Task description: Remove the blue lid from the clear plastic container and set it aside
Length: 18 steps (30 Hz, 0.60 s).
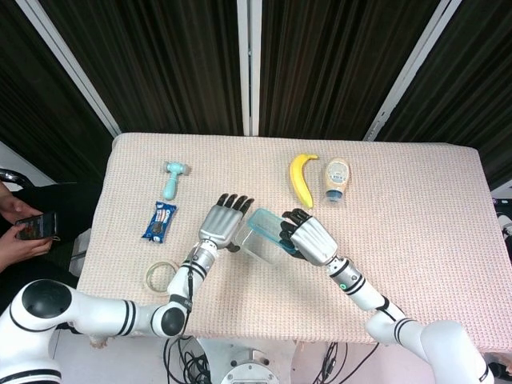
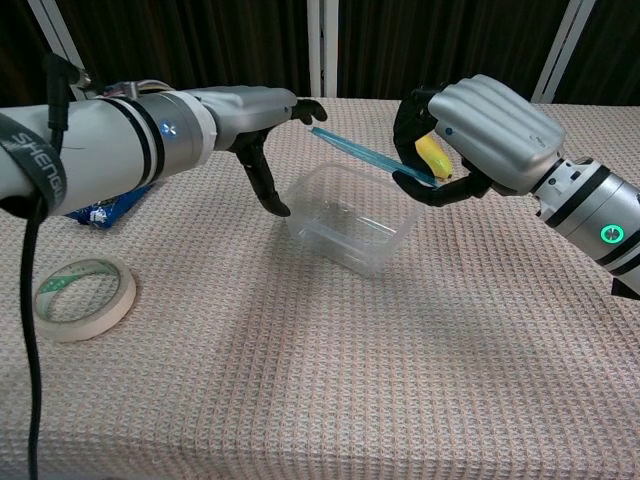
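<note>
The clear plastic container (image 2: 349, 217) stands uncovered on the tablecloth, mid-table (image 1: 258, 247). The blue lid (image 2: 364, 155) is off it, tilted above its right rim; my right hand (image 2: 482, 136) grips the lid's right edge between thumb and fingers. From above, the lid (image 1: 266, 223) slants up beside my right hand (image 1: 309, 239). My left hand (image 2: 254, 118) hovers left of the container with fingers spread, holding nothing and clear of the container. It shows too in the head view as the left hand (image 1: 221, 222) just left of the lid.
A banana (image 1: 302, 179) and a squeeze bottle (image 1: 336, 178) lie behind the container. On the left lie a roll of tape (image 2: 80, 295), a blue snack packet (image 1: 160, 222) and a teal tool (image 1: 172, 178). A person with a phone sits past the left edge.
</note>
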Each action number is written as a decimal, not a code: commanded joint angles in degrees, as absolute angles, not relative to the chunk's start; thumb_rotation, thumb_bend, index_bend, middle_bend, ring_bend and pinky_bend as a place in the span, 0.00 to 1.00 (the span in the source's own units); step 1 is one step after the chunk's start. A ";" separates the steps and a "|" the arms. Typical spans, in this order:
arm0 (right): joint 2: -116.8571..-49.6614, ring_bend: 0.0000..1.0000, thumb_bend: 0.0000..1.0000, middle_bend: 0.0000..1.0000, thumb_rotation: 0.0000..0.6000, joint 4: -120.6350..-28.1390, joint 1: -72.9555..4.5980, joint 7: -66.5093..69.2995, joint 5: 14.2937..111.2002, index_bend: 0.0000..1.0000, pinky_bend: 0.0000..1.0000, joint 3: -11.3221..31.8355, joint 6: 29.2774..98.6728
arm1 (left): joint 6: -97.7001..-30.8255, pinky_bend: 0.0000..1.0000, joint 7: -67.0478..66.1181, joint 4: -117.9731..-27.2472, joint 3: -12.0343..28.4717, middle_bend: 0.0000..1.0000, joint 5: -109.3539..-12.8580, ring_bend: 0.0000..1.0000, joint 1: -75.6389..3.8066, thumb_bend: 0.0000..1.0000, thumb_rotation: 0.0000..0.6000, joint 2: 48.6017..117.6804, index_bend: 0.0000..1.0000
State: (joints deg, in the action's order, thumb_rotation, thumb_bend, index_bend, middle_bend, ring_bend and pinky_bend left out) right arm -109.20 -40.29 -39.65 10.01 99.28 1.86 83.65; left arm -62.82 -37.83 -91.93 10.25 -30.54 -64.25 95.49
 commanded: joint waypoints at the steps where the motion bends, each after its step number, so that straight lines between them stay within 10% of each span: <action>1: -107.09 0.33 0.52 0.56 1.00 -42.21 -39.56 7.96 98.81 0.85 0.38 2.18 83.33 | -63.83 0.04 -36.51 -92.64 10.05 0.03 -32.11 0.00 -62.55 0.12 1.00 94.05 0.00; 18: -89.99 0.31 0.52 0.54 1.00 -56.92 -31.78 -1.66 92.71 0.85 0.37 0.31 78.62 | -68.32 0.04 -23.76 -95.94 9.75 0.03 -40.52 0.00 -49.70 0.12 1.00 82.74 0.00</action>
